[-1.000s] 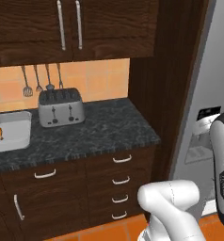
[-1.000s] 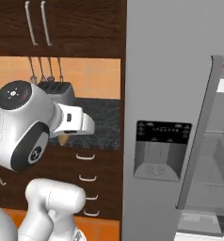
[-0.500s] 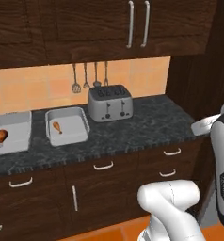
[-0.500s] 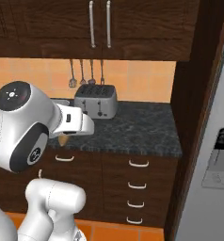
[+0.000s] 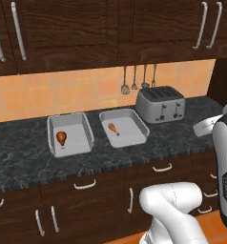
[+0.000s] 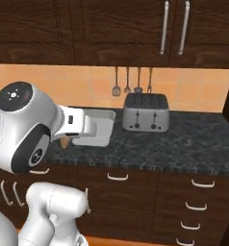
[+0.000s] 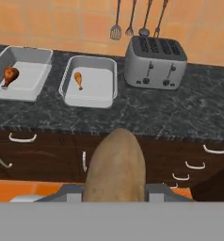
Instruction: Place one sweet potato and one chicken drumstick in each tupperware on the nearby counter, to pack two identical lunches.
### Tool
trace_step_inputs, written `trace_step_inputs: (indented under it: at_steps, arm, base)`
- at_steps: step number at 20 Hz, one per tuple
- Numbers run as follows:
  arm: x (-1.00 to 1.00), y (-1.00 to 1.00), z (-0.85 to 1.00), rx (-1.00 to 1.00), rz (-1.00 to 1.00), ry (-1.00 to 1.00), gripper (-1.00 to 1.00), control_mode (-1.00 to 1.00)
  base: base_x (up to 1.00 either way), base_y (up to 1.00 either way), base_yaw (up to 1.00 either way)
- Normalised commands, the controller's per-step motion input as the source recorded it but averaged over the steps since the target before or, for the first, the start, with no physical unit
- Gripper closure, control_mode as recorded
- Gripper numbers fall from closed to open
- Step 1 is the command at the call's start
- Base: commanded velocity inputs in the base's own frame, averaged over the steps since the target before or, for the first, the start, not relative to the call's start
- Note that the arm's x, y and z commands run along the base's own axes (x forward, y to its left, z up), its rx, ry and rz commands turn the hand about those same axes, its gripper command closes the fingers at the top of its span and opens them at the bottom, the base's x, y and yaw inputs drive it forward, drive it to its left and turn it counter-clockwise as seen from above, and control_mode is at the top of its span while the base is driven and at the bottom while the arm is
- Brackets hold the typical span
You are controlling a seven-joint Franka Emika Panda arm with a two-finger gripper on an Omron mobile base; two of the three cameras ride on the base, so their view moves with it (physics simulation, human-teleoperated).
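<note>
A brown sweet potato sits between my fingers, low in the hand view, and my gripper is shut on it in front of the drawers. A bit of the sweet potato peeks from behind my arm in the right base view. Two pale tupperware stand side by side on the dark counter. The left tupperware holds a chicken drumstick. Inside the right tupperware lies another drumstick. Both tubs are ahead of the gripper and to its left.
A silver four-slot toaster stands right of the tubs. Utensils hang on the orange tiled wall behind it. Dark wall cabinets hang above, and drawers with silver handles run below the counter.
The whole picture has shifted: the base has driven left along the counter, so the fridge has left the view and both tubs have come in. The grip on the sweet potato is unchanged.
</note>
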Motion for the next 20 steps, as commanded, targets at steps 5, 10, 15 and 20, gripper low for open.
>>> trace_step_inputs:
  at_steps: [5,10,15,20]
  arm:
    - [0.00,0.00,0.00,0.00,0.00,0.00,1.00,1.00]
    - [0.00,0.00,0.00,0.00,0.00,0.00,1.00,1.00]
    - [0.12,0.31,-0.57,-0.11,0.00,0.08,1.00,-1.00]
    - [0.80,0.29,-0.84,-0.07,0.01,0.11,1.00,-1.00]
  base:
    - [0.84,0.66,-0.02]
    - [0.60,0.26,0.01]
    - [0.05,0.08,0.00]
    - [0.00,0.00,0.00]
